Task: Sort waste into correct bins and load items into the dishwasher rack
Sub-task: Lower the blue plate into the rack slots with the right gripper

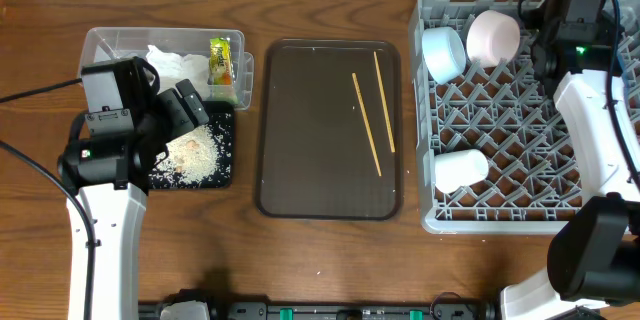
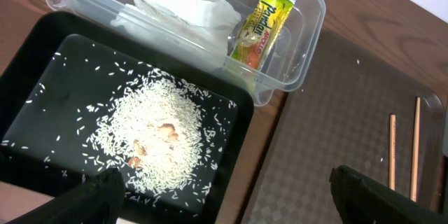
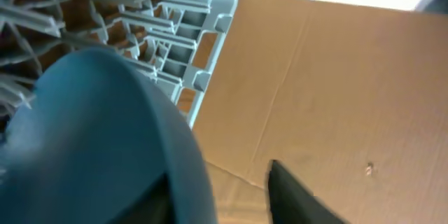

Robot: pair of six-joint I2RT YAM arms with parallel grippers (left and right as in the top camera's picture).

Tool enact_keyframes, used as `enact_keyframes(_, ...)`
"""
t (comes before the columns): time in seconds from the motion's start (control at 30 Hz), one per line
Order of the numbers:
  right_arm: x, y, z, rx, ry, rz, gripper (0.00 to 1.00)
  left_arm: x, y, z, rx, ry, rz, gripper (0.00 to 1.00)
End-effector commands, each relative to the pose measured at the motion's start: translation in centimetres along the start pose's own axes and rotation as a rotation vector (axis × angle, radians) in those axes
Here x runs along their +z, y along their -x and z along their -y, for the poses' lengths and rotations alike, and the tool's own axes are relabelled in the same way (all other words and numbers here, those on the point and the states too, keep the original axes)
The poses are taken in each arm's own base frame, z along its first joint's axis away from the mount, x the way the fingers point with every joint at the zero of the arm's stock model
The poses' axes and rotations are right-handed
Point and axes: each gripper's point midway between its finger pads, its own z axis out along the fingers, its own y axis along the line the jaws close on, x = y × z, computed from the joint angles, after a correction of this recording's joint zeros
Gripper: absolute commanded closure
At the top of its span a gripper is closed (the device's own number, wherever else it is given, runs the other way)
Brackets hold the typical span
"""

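The clear tub holds the crumpled white tissue and the yellow snack wrapper. The black tray next to it holds a heap of rice crumbs. My left gripper hangs open and empty above the black tray's far edge. Two chopsticks lie on the brown serving tray. The grey rack holds the pale blue bowl, pale pink bowl and white cup. My right gripper is open, with the dark blue bowl wall between its fingers at the rack's far right.
The brown serving tray lies between the bins and the rack. Brown cardboard shows beyond the rack's edge in the right wrist view. The right arm reaches over the rack's right side.
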Motion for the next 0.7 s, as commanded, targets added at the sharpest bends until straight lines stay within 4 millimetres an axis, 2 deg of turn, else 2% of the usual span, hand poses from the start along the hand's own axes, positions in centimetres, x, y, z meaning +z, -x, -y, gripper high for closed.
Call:
enact_keyframes(0.0, 0.2, 0.0, 0.1, 0.124, -0.001, -0.002, 0.55, -0.4, 0.6, 0.0, 0.006, 0.002, 0.017, 0.04)
enact_keyframes(0.07, 0.3, -0.2, 0.2, 0.144, 0.0, -0.003, 0.49, -0.4, 0.6, 0.0, 0.006, 0.002, 0.017, 0.04)
enact_keyframes(0.13, 0.3, 0.0, 0.4, 0.159, -0.007, 0.005, 0.39, -0.4, 0.6, 0.0, 0.006, 0.002, 0.017, 0.04)
enact_keyframes(0.27, -0.2, 0.5, 1.9, 0.247, -0.05, 0.038, 0.05, -0.4, 0.6, 0.0, 0.006, 0.002, 0.017, 0.04)
enact_keyframes(0.3, -0.5, 0.6, 2.5, 0.28, -0.063, 0.051, 0.01, -0.4, 0.6, 0.0, 0.006, 0.002, 0.017, 0.04)
enact_keyframes(0.67, -5.7, 0.2, 7.4, 0.564, -0.083, 0.244, 0.01, -0.4, 0.6, 0.0, 0.006, 0.002, 0.017, 0.04)
